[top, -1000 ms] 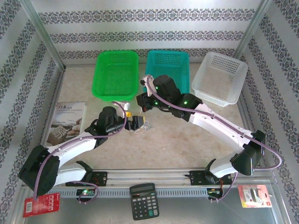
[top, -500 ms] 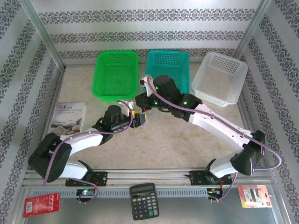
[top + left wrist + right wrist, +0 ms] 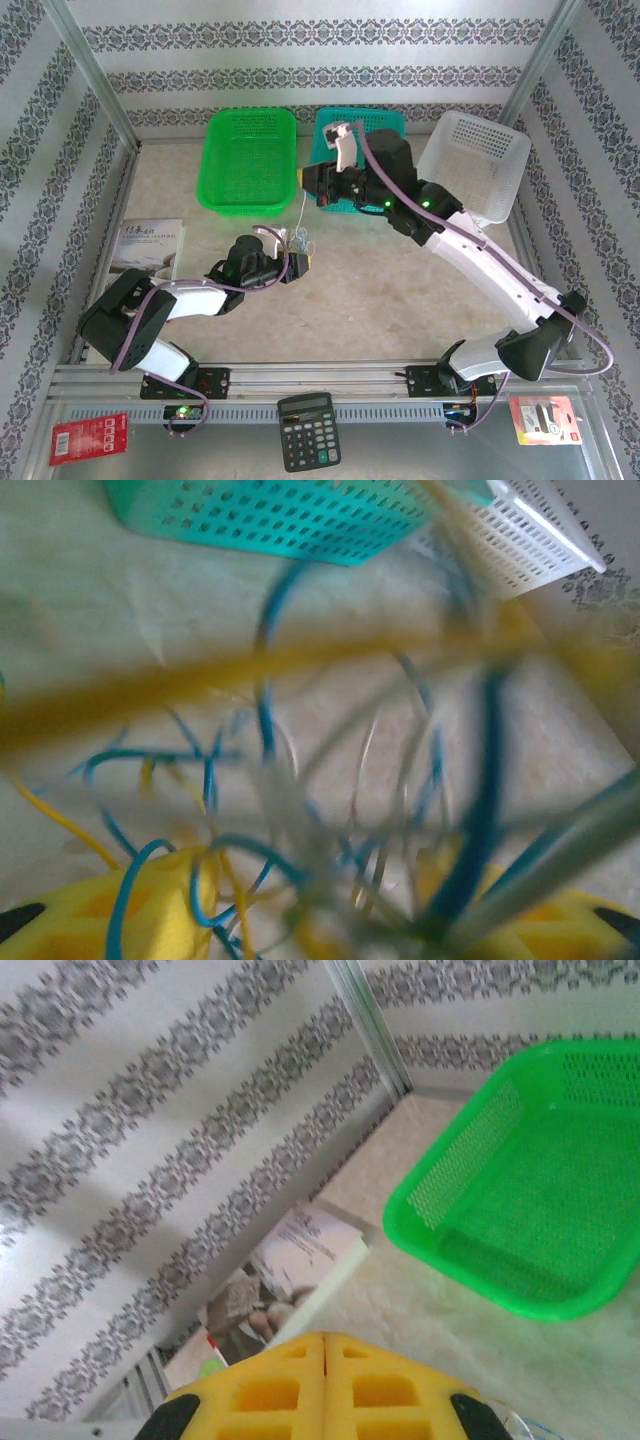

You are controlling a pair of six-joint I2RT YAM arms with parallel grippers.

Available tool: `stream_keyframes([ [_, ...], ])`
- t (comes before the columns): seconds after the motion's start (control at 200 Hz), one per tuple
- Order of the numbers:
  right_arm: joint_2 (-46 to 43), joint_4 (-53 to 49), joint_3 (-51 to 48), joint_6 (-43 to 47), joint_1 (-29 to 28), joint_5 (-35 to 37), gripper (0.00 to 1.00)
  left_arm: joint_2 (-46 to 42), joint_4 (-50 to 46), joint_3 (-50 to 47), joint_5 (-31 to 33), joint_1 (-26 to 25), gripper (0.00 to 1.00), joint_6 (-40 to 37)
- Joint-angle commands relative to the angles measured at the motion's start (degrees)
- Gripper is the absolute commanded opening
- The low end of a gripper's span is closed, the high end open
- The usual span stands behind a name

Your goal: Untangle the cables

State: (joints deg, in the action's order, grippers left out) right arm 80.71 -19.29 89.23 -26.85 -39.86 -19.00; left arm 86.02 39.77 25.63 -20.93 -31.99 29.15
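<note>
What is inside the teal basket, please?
The far part of the teal basket shows bare mesh floor. The right arm covers its near part, so anything lying there cannot be seen.

Likely a lab rig, aluminium frame (image 3: 95, 75), wallpapered walls (image 3: 320, 60)

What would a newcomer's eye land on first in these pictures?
The tangle of blue, yellow and pale cables at the middle of the table, between the parted yellow fingers of the left gripper. Next, the right gripper, raised above it near the teal basket, with one pale strand stretched up to it.
</note>
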Motion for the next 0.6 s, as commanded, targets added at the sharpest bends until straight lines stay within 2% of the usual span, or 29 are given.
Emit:
stream_keyframes([
  [0.0, -1.5, 3.82, 4.52, -2.67, 1.05, -3.33, 0.0, 1.22, 4.55, -1.65, -0.73, -0.89, 0.53, 1.48],
  [0.34, -0.25, 5.44, 10.53, -6.32, 3.57, -6.99, 0.0, 4.75, 8.36, -3.66, -1.45, -0.89, 0.44, 3.54],
  [0.48, 0.56, 5.55, 14.18, -8.31, 5.46, -9.12, 0.0, 6.52, 10.36, -4.18, -1.92, -0.91, 0.36, 4.41],
  [0.595, 1.11, 5.2, 15.86, -9.18, 5.89, -10.52, 0.0, 7.28, 12.55, -4.75, -2.13, -0.88, 0.36, 5.43],
])
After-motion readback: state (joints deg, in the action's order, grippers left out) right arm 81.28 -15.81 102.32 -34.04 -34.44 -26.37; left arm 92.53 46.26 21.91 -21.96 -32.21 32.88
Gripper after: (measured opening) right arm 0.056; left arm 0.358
